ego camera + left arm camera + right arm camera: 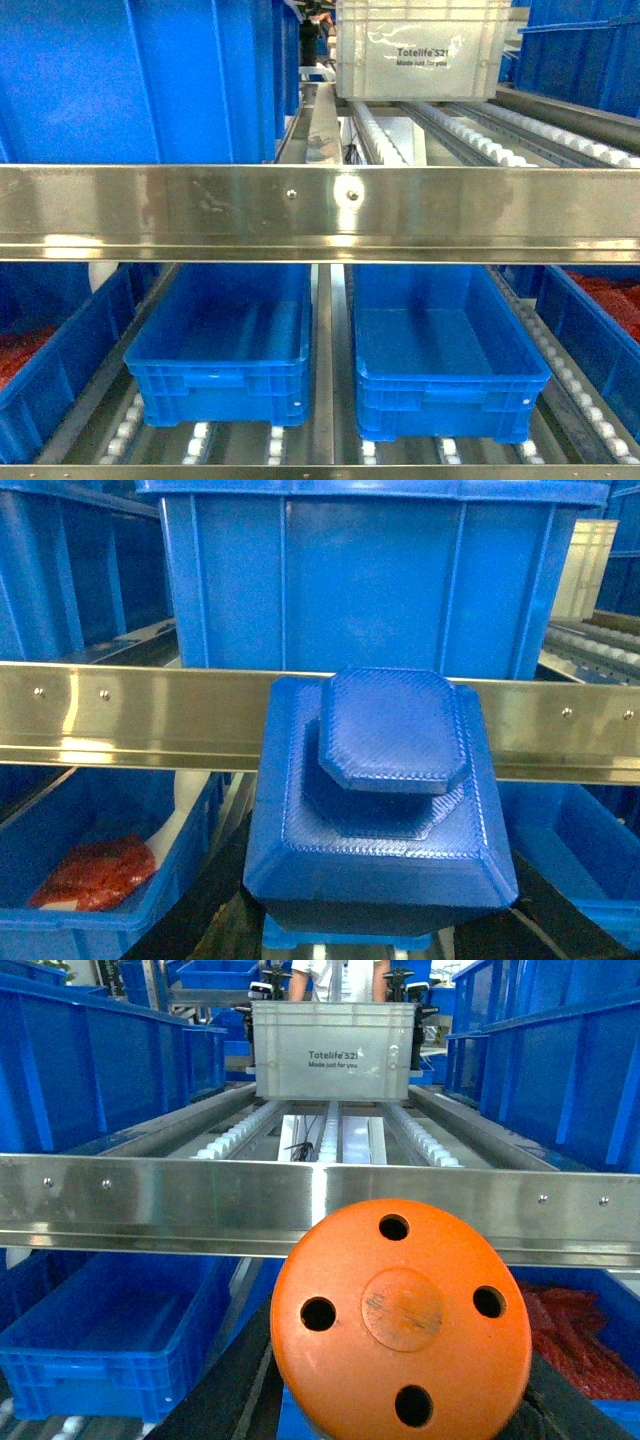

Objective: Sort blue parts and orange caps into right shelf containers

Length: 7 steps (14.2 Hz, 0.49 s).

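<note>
Clearly mid-carry on both sides: left claw (380, 935) clamped on a blue part (385, 800), right claw (400, 1430) clamped on an orange cap (400, 1315), only dark finger edges showing beneath each load, the arms themselves out of the head view. Both pieces held up in front of the steel shelf rail (320, 210), neither yet in a bin.

Targets down on the lower roller level: two open, bright-blue bins side by side, the left one (225, 385) and the right one (450, 395), both bare inside as far as visible. Further blue bins at the far left (60, 920) and far right (590, 1400), holding red bagged material.

Risks, as a judgement:
- Catching the rail on the way in; each piece sits level with it, so a straight push forward would likely knock the load loose.
- Dropping into the wrong bin; the two targets nearly touching, the red-filled bins just beside them.
- Slipping; cap smooth and rounded, grip points hidden from the wrist views.

Materials and shapes:
- Blue part: finely ribbed, printed-looking plastic, stepped octagonal tiers on a bevelled base.
- Orange cap: smooth matte disc, four round holes around a scuffed central boss.
- Bins: glossy moulded plastic, ribbed walls, thick rolled rims.
- Rail: brushed, reflective metal with small screws.
- Translucent whitish crate (420, 50), lettered, on white rollers (390, 135) above.
</note>
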Motion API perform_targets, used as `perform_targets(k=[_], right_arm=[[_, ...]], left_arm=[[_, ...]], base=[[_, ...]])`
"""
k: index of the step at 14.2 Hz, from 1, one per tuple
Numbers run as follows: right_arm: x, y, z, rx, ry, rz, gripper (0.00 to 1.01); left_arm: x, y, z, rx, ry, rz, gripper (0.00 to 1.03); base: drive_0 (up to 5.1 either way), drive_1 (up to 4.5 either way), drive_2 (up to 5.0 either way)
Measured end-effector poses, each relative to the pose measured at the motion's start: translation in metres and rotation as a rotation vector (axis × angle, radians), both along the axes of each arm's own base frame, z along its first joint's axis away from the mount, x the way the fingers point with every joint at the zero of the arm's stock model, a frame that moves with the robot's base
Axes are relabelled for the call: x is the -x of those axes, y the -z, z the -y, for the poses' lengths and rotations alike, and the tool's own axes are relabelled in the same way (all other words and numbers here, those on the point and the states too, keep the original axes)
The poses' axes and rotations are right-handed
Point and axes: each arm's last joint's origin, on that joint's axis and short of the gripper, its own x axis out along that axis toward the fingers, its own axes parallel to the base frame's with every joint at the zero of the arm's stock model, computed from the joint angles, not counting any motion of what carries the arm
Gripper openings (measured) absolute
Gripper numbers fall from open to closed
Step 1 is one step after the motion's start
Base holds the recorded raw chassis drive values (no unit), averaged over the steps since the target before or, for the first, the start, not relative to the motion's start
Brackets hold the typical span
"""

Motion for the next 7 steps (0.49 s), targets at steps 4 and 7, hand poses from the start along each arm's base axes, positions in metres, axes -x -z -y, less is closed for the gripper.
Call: perform_targets(k=[4, 7], right_arm=[[0.0, 0.0004, 0.0001, 0.0, 0.004, -0.004, 0.42], [0.0, 0.0004, 0.0001, 0.0, 0.004, -0.004, 0.42]], left_arm=[[0.0, 0.0001, 0.0002, 0.0, 0.007, -0.002, 0.43], [0.0, 0.0002, 0.0002, 0.0, 0.008, -0.002, 0.43]], base=[[0.0, 0.0, 0.0], [0.0, 0.0, 0.0]])
